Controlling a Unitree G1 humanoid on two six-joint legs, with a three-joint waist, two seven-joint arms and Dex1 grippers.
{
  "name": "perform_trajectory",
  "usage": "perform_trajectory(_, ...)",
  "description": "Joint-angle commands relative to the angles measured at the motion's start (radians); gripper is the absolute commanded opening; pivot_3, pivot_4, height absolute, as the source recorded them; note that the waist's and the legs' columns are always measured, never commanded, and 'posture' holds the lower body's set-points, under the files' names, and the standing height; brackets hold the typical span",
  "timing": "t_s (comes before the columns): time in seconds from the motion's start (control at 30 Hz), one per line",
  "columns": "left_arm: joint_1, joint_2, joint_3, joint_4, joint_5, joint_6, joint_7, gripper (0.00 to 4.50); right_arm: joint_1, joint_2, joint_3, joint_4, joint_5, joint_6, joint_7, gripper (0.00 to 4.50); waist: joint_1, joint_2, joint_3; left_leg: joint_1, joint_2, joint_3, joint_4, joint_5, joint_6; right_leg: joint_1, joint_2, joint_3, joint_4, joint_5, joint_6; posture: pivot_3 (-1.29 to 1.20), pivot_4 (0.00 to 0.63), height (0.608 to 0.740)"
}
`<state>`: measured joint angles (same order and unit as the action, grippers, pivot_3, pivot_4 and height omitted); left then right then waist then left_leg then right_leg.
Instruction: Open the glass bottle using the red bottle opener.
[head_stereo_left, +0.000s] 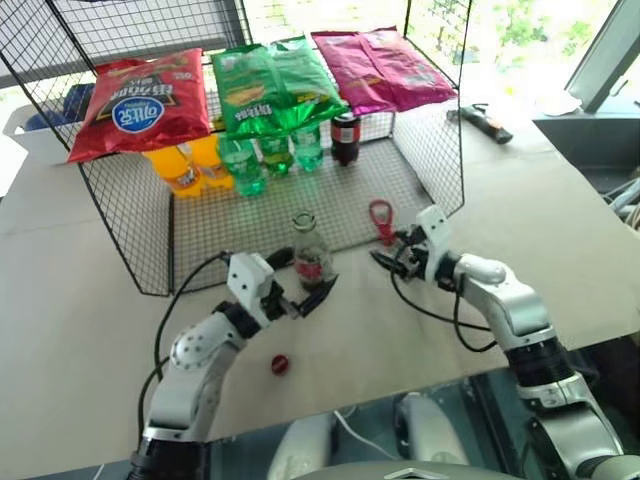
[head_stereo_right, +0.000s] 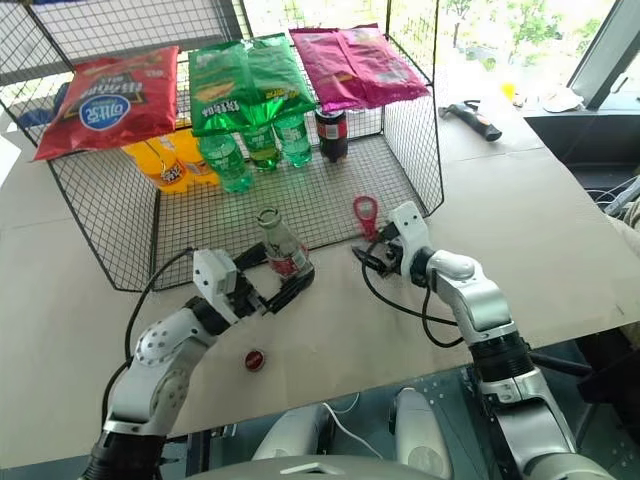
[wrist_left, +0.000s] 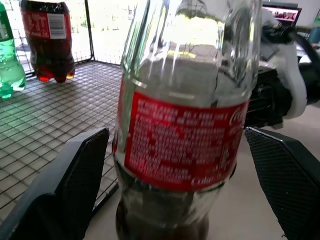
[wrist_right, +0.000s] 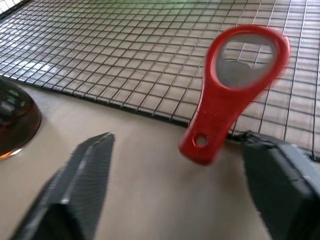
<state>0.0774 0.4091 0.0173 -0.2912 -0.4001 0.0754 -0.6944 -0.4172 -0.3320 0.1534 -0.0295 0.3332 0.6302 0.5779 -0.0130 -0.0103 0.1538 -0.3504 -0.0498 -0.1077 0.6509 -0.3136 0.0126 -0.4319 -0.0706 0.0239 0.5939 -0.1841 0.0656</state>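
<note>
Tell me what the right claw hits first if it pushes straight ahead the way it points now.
Most likely the red bottle opener, lying just ahead between the open fingers of the right claw, across the wire rack's edge. Depth is uncertain.

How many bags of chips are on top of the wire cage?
3. The red bag lies at the left end of the wire cage, the green bag in the middle, and the pink bag at the right end. Others could be hidden behind them.
</note>
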Motion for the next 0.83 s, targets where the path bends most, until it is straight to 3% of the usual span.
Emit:
perform_trajectory(0.03, 0.051, 0.03, 0.038, -0.103, -0.038, 0.017, -0.01, 4.5, 0.03, -0.057, -0.043, -0.079, 0.023, 0.029, 0.038, 4.47, 0.002, 0.0, 0.0, 0.0, 0.0, 0.0, 0.0, 0.0, 0.0, 0.0, 0.0, 0.0, 0.0, 0.0, 0.0, 0.0, 0.15, 0.739)
perform_trajectory(0.17, 0.12, 0.056, 0.067, -0.168, -0.063, 0.039, -0.006, 4.5, 0.072, -0.113, -0.044, -0.12, 0.016, -0.027, 0.086, 4.47, 0.001, 0.0, 0.0, 0.0, 0.0, 0.0, 0.0, 0.0, 0.0, 0.0, 0.0, -0.001, 0.0, 0.0, 0.0, 0.0, 0.15, 0.739)
perform_trajectory(0.3, 0.24, 0.064, 0.162, -0.231, -0.101, 0.066, 0.028, 4.5, 0.162, -0.16, -0.076, -0.121, 0.0, -0.285, 0.202, 4.47, 0.0, 0.0, 0.0, 0.0, 0.001, 0.0, 0.001, 0.0, 0.0, 0.0, 0.0, -0.001, 0.0, 0.0, 0.0, 0.0, 0.15, 0.739)
perform_trajectory(0.57, 0.422, 0.062, 0.307, -0.164, 0.025, -0.007, 0.089, 4.5, 0.254, -0.225, -0.158, 0.013, 0.016, -0.542, 0.366, 4.47, 0.002, -0.001, 0.0, 0.001, 0.001, 0.002, 0.003, 0.0, 0.0, 0.003, 0.0, -0.001, 0.0, 0.0, 0.0, 0.0, 0.15, 0.739)
perform_trajectory(0.83, 0.511, 0.022, 0.353, -0.147, 0.064, -0.059, 0.116, 4.5, 0.27, -0.232, -0.202, 0.086, 0.037, -0.642, 0.443, 4.47, 0.001, -0.001, -0.001, 0.006, 0.002, 0.005, 0.003, 0.0, 0.001, 0.009, 0.0, -0.001, 0.0, 0.0, 0.0, 0.0, 0.15, 0.739)
